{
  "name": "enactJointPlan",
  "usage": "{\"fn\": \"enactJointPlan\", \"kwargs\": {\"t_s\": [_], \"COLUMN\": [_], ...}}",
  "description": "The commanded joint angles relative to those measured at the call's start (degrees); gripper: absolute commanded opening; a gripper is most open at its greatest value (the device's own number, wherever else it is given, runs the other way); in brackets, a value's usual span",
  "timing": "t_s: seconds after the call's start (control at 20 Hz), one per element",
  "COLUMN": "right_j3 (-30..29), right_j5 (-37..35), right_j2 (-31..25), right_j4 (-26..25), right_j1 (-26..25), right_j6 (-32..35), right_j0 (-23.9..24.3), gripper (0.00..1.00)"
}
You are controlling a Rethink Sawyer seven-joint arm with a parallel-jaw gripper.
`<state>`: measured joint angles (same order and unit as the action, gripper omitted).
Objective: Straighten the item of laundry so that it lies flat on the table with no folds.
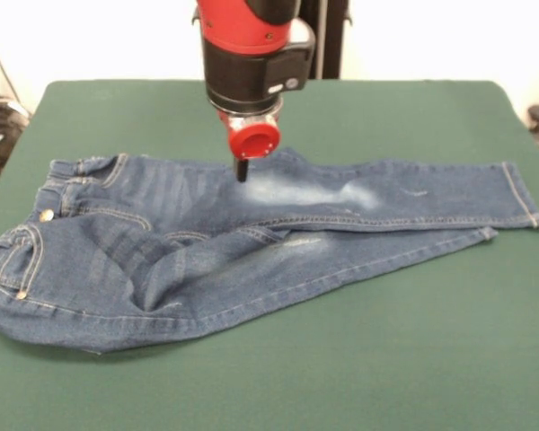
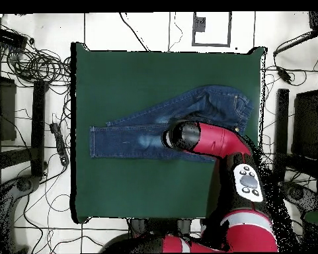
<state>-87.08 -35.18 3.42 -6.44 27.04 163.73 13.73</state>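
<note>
Jeans point(image 1: 251, 242) of blue denim are spread lengthwise across the dark green table point(image 1: 359, 359), in the middle of it. In the front view, the nearer leg is laid at a slant, running from below the tool point(image 1: 242, 172) out to its right, where its cuff is partly tucked under the farther leg. A fold is seen in the seat, below and to the left of the tool, where the denim is bunched into creases. The waistband, with tan stitching and two metal buttons, lies at the far left of the tool. Faded whitish patches are seen on both thighs, one just to the right of the tool and one below it. The farther leg is stretched out almost straight to the right, and its hemmed cuff is laid flat well away from the tool.

The tool is held straight down over the upper thigh of the farther leg, with its dark tip at or just above the denim; whether it touches cannot be told. Only a single dark tip is seen beneath the red round end, so it cannot be told whether the tool is apart or together. No cloth is seen lifted by it.

In the overhead view, the arm point(image 2: 221, 142) is stretched over the jeans point(image 2: 131, 139), hiding part of the hips.
</note>
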Motion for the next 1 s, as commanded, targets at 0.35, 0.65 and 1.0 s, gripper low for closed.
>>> {"fn": "enactJointPlan", "kwargs": {"t_s": [0.35, 0.65, 1.0], "right_j3": [4.87, 6.88, 8.62], "right_j5": [-8.88, -12.19, -14.10], "right_j2": [-9.51, -11.84, -14.54], "right_j4": [-5.25, -7.25, -9.77], "right_j1": [-3.05, -2.83, -2.84], "right_j6": [-14.48, -17.06, -19.63], "right_j0": [1.65, 3.81, 6.35], "gripper": [0.00, 0.00, 0.00]}}
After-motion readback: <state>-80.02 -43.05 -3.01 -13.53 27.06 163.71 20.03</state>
